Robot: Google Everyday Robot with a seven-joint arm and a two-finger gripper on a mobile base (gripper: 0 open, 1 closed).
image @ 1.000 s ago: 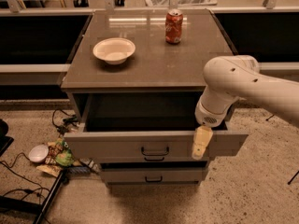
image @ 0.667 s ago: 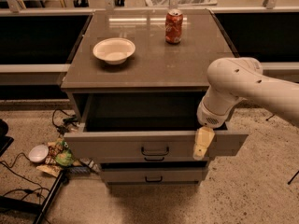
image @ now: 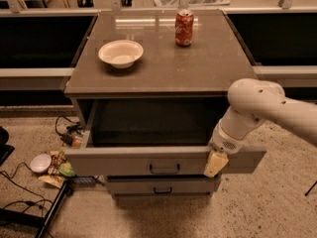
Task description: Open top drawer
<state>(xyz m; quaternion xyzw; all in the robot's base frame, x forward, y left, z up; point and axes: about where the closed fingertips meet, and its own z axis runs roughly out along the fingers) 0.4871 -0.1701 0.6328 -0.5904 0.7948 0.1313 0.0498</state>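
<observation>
Top drawer (image: pixel 119 161) stands pulled out below the surface (image: pixel 163 73), grey inside showing. I see the hand (image: pixel 216 163) at the drawer front, right of its dark handle (image: pixel 164 168); whether it grips, I cannot tell. Bowl (image: pixel 121 53) and red can (image: pixel 184 28) sit on top.

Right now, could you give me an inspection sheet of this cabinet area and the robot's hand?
Surface: cabinet top, holding a white bowl and a red soda can.
Job's things: top drawer pulled out; nothing seen inside.
Clutter: wrappers and a small white dish on the floor, left.
Gripper: gripper at the drawer front, right of its handle.
Cables: black cables on the floor, left.
Surroundings: lower drawer shut; speckled floor.
</observation>
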